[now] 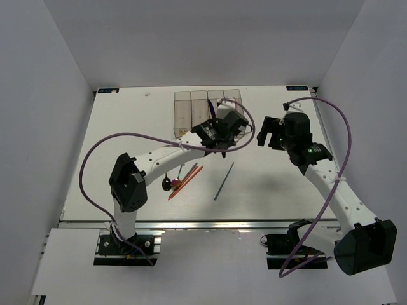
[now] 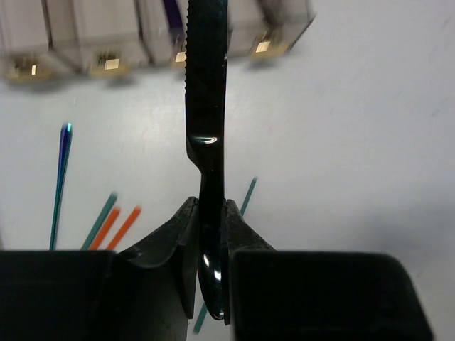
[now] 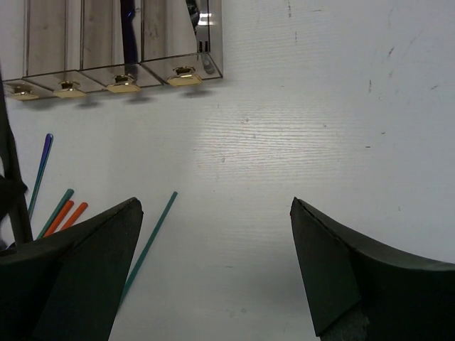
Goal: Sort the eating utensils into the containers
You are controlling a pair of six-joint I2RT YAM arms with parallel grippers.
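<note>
Carefully poised, jaws of the left gripper (image 2: pixel 211 238) pinch a black knife (image 2: pixel 206 106) by the containers (image 1: pixel 183 113); aligning it lengthwise with one bin looks wise. The right gripper (image 3: pixel 215 213) hangs with jaws wide, empty.

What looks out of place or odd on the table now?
Nothing is spilled or broken. The orange sticks and a lone teal chopstick lie scattered outside the bins. The left gripper holds a dark knife.
</note>
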